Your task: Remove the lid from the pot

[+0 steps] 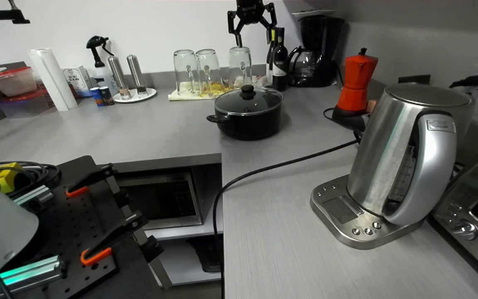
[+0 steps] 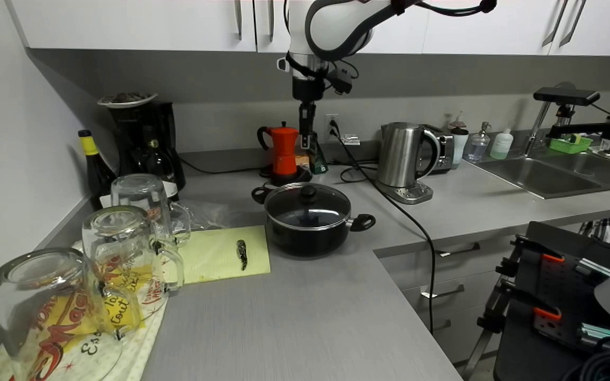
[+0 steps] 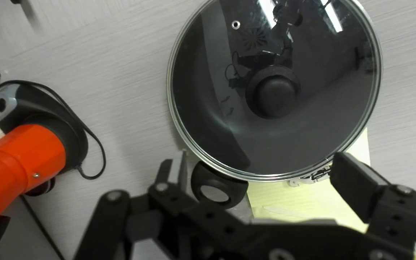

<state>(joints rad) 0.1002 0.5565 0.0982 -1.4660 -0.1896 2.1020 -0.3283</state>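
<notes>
The black pot stands on the counter and also shows in an exterior view. The see-through glass lid with a metal rim and dark knob lies on top of it in both exterior views. In the wrist view the lid fills the upper middle, its knob ahead of the fingers. A pot handle shows between the fingers. My gripper is open and empty, pointing down. In both exterior views the gripper hangs above pot height, apart from the lid.
Upturned glass mugs stand beside the pot, with a yellow cloth bearing a small dark item. A red moka pot, steel kettle, coffee maker and wine bottles stand around. A black cable crosses the counter.
</notes>
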